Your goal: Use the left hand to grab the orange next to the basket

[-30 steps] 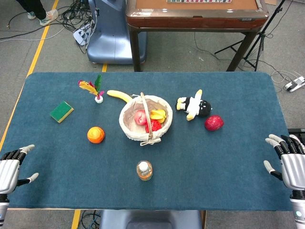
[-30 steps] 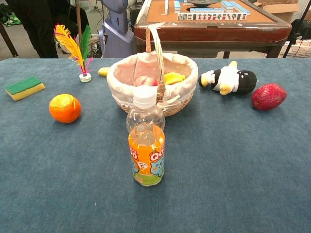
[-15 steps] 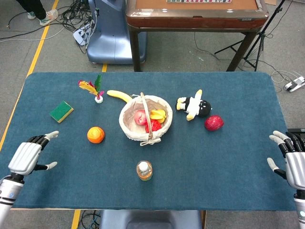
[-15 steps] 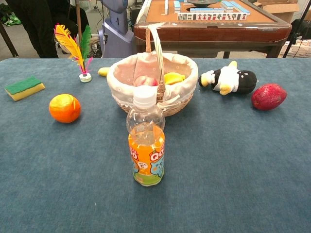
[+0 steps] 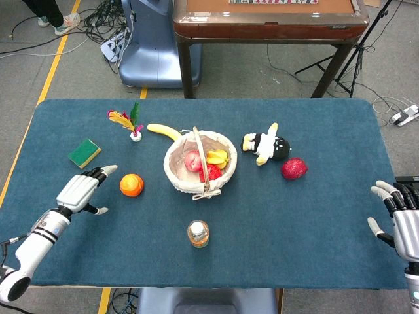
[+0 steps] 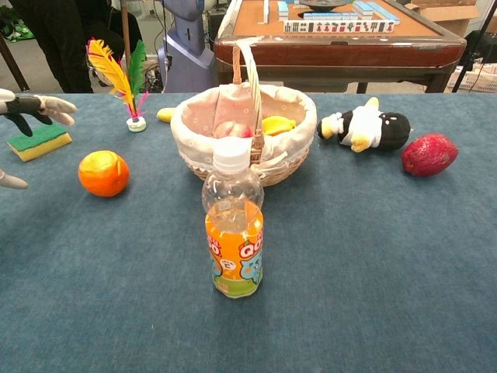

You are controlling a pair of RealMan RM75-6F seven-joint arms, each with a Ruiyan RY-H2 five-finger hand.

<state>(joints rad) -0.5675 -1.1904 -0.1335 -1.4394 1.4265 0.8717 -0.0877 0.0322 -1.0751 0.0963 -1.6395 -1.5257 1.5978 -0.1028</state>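
The orange (image 5: 131, 184) (image 6: 103, 172) lies on the blue table left of the wicker basket (image 5: 181, 180) (image 6: 286, 167). My left hand (image 5: 83, 188) hovers just left of the orange with its fingers spread and nothing in it; only its fingertips (image 6: 35, 106) show at the left edge of the chest view. My right hand (image 5: 403, 222) stays at the table's right edge, fingers apart and empty.
The basket holds several fruits. A small drink bottle (image 5: 198, 233) (image 6: 234, 233) stands in front of it. A green-yellow sponge (image 5: 84, 152), a feather shuttlecock (image 5: 131, 122), a banana (image 5: 163, 131), a penguin toy (image 5: 266, 146) and a red fruit (image 5: 294, 168) lie around.
My left hand has moved from the table's near left edge forward and right, arriving close beside the orange. The right hand has barely moved.
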